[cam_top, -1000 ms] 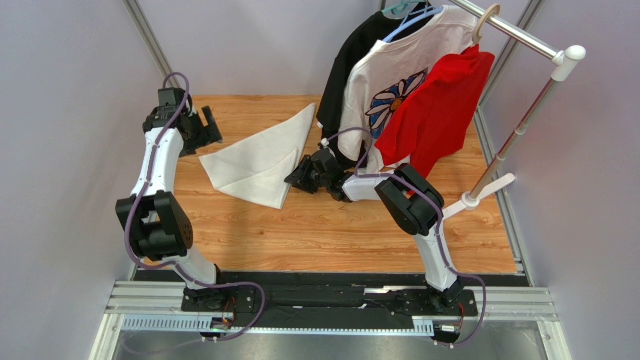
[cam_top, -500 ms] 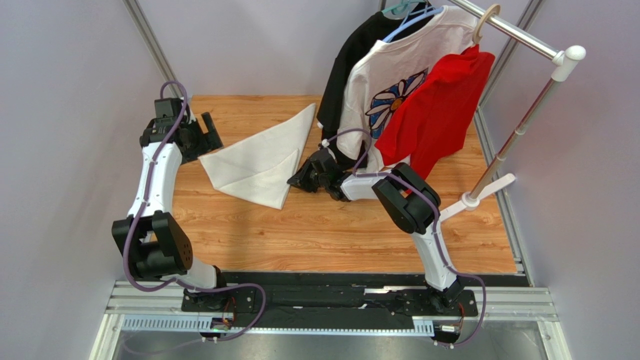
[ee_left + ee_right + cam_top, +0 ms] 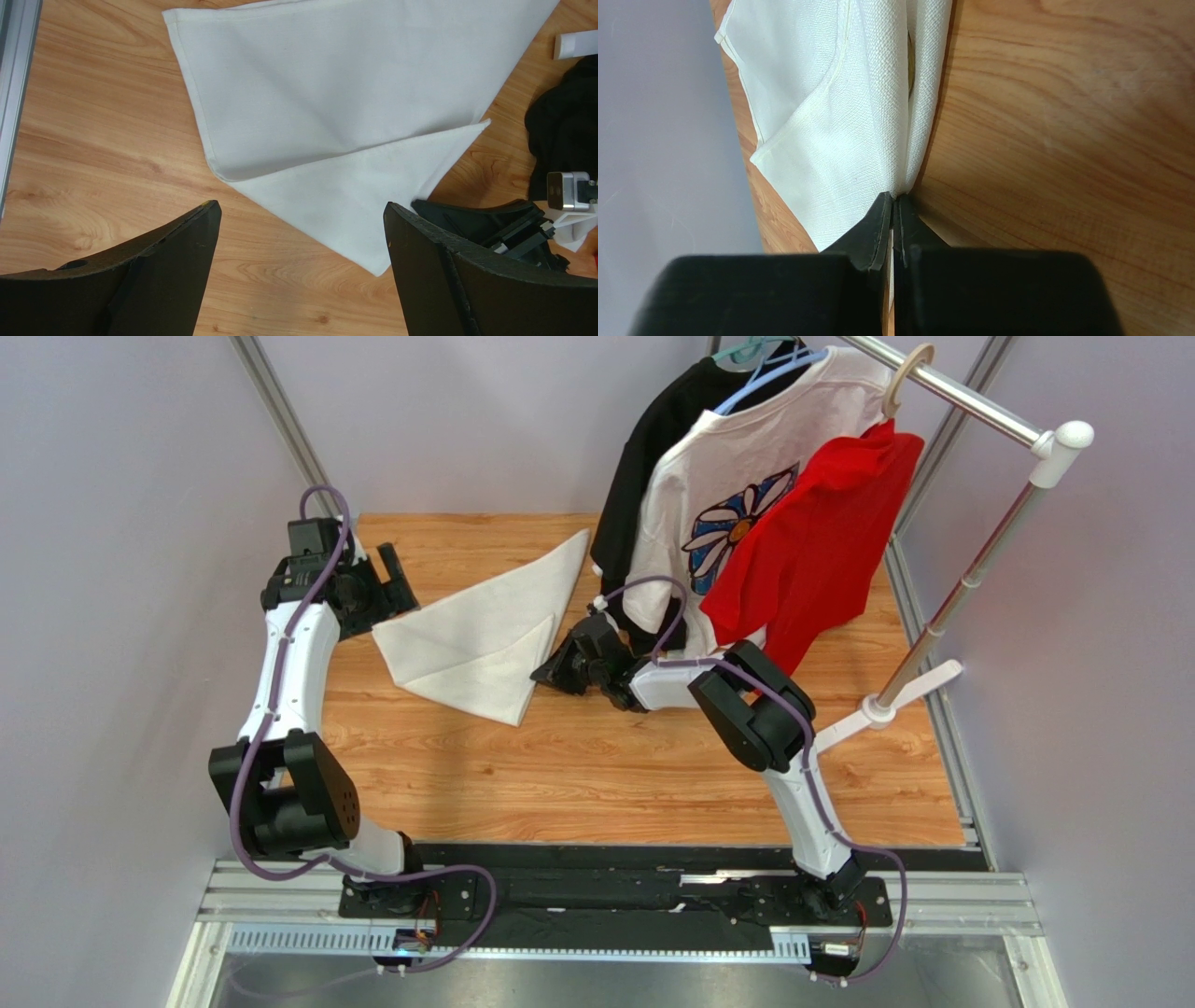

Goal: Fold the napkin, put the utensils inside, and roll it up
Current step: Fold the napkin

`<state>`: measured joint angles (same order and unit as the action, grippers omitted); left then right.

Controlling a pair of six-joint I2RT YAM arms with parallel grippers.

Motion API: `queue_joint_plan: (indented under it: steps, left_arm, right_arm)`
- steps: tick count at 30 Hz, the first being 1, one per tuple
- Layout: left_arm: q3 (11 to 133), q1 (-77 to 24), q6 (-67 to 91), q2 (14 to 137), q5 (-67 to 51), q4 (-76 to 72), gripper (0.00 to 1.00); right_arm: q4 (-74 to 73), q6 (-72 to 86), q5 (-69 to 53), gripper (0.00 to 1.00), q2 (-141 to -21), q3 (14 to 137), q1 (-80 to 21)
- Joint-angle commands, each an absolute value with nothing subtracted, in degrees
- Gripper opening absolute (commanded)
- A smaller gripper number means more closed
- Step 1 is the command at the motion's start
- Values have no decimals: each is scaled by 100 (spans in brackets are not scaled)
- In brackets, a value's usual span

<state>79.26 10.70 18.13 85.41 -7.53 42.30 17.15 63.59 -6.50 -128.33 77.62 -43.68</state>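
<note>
The folded napkin (image 3: 484,637) lies on the table (image 3: 631,756), its long axis tapering toward the shirts (image 3: 730,518), with the right hand (image 3: 892,210) pinching its shirt-side edge and the left hand (image 3: 300,210) spread wide opposite.

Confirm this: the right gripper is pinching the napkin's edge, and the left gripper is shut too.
Not quite. The left gripper is open, its jaws standing wide apart in the left wrist view. The rest holds: the right gripper is pinching the napkin's edge.
</note>
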Motion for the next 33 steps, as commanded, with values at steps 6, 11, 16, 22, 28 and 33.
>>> queue_joint_plan:
  steps: [6,11,16,22,28,33]
  left_arm:
    - [7910,1107,1916,8279,-984,3999,95]
    - [7875,1107,1942,8183,-1081,3955,95]
    - [7822,1107,1969,8095,-1116,3929,95]
    - [7761,1107,2004,7989,-1195,3858,96]
    - [7743,1107,2013,7980,-1222,3841,96]
    - [7743,1099,2013,7989,-1248,3841,96]
  right_arm:
    - [1485,6714,-457,0,-12534,7007,-4763]
    - [1486,6934,-212,0,-12252,6680,-5150]
    - [1599,7521,-9,0,-12033,6224,-5694]
    - [1529,8286,869,0,-11769,5924,-6477]
    - [1468,8824,1274,0,-11795,5959,-7013]
    - [1353,8728,1441,1,-11821,6214,-7137]
